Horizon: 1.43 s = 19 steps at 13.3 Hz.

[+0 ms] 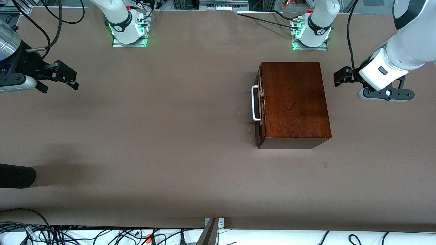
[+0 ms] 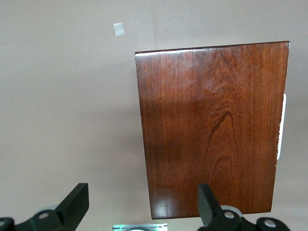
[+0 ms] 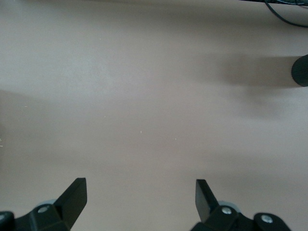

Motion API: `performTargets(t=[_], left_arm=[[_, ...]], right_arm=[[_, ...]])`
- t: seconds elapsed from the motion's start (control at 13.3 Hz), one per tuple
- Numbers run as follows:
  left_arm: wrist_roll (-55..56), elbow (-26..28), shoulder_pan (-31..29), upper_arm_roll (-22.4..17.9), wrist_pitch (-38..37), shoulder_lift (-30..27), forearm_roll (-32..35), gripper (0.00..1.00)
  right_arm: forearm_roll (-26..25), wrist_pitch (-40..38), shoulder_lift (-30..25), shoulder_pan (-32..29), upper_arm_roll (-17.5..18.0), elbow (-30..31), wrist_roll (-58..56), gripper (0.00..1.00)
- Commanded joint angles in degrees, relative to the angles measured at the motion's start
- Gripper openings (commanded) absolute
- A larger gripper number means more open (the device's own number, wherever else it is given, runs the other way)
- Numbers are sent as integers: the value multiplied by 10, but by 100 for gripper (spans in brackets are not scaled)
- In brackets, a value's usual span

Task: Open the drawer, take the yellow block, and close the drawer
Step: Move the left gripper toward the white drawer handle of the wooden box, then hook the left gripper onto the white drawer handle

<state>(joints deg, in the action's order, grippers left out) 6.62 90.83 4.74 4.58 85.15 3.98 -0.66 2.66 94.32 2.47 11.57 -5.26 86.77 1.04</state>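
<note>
The dark reddish-brown wooden box (image 1: 294, 102) stands on the table toward the left arm's end. Its drawer (image 1: 259, 102) is shut, with the white U-shaped handle (image 1: 254, 103) facing the right arm's end. The box also shows in the left wrist view (image 2: 211, 125), with a sliver of the handle (image 2: 281, 127). The yellow block is hidden. My left gripper (image 1: 340, 77) is open and empty, in the air beside the box at the left arm's end. My right gripper (image 1: 66, 76) is open and empty, over bare table at the right arm's end.
A black cylindrical object (image 1: 17, 176) juts in at the right arm's end of the table, nearer the front camera; it also shows in the right wrist view (image 3: 301, 70). A small grey patch (image 1: 326, 164) lies on the brown table (image 1: 163, 136) near the box. Cables lie along the front edge.
</note>
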Motion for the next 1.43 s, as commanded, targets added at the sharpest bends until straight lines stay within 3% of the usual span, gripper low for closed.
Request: performTargets(t=[0.0, 0.38, 0.53, 0.83, 1.13, 1.35], left_arm=[[3, -18, -3, 2, -14, 7, 2, 100], [4, -19, 5, 3, -16, 7, 1, 100], [5, -21, 9, 4, -26, 13, -45, 100], [29, -23, 42, 38, -2, 56, -75, 100], [138, -24, 141, 49, 98, 108, -59, 100], [208, -26, 211, 49, 154, 147, 13, 100]], right_arm=[[0, 1, 3, 0, 2, -7, -1, 100], [0, 1, 3, 2, 2, -7, -1, 100], [0, 1, 3, 2, 2, -7, -1, 100], [-1, 1, 3, 2, 2, -7, -1, 100], [0, -5, 3, 1, 2, -6, -1, 100], [0, -5, 3, 1, 2, -6, -1, 100]])
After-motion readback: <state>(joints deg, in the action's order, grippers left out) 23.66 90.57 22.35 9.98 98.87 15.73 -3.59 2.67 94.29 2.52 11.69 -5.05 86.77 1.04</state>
